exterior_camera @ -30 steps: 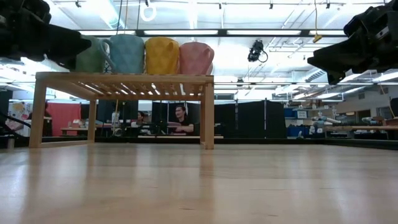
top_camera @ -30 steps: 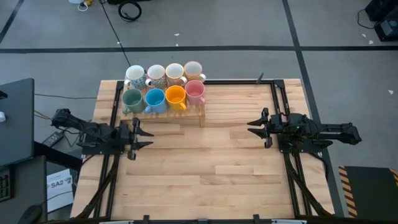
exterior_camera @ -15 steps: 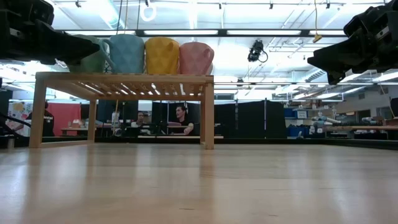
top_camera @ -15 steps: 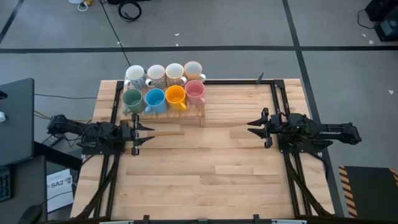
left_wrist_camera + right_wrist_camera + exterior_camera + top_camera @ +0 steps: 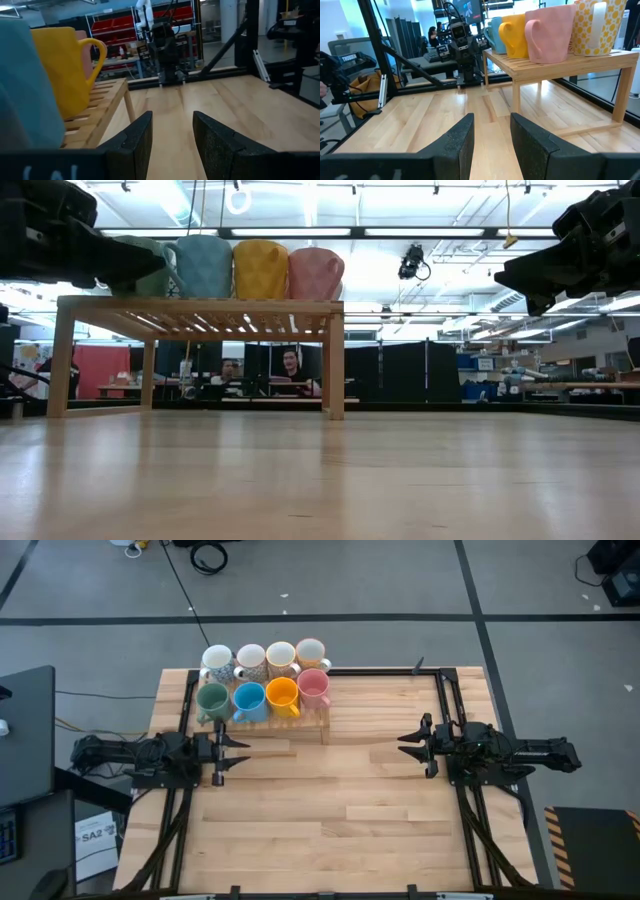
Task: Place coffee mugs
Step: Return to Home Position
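Observation:
Several coffee mugs stand in two rows on the slatted top of a wooden rack at the table's far left. The front row is green, blue, orange and pink. Behind them stand white and patterned ones. My left gripper hovers level just in front of the rack's near side, open and empty, pointing toward the table's right edge. My right gripper hovers open and empty at the table's right, pointing left. The wrist views show each pair of fingers apart: left gripper, right gripper.
Black frame rails run along the table's left and right sides under the arms. Bare wooden tabletop lies between the two grippers and toward the near edge. People sit in the room beyond the table.
My left arm has swung about its base: its gripper, which slanted toward the near right, now points straight toward the table's right edge and sits a little closer to the rack. It stays open. The mugs and my right arm have kept still.

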You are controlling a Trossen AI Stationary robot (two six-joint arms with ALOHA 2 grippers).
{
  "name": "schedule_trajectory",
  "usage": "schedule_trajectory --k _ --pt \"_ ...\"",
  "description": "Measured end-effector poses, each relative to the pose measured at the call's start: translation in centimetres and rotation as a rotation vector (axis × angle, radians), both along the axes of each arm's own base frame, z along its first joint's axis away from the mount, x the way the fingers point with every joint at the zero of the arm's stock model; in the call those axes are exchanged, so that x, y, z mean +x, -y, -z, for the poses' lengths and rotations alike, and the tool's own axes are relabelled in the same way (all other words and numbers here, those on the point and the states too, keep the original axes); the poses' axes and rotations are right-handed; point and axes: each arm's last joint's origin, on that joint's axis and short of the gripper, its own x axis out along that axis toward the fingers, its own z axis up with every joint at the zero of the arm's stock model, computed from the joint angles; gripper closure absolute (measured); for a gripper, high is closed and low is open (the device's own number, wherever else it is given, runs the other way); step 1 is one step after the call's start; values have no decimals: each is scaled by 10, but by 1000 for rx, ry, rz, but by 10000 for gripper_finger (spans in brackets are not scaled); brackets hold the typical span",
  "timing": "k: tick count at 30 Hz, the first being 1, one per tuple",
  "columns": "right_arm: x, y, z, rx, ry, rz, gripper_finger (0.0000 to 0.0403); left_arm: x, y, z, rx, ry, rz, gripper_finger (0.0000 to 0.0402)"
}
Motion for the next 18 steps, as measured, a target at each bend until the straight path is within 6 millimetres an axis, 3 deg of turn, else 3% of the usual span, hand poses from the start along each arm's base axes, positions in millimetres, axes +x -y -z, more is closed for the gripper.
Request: schedule_trajectory --k 18 --pt "0 0 0 0 2 0 270 0 0 3 -33 -28 8 253"
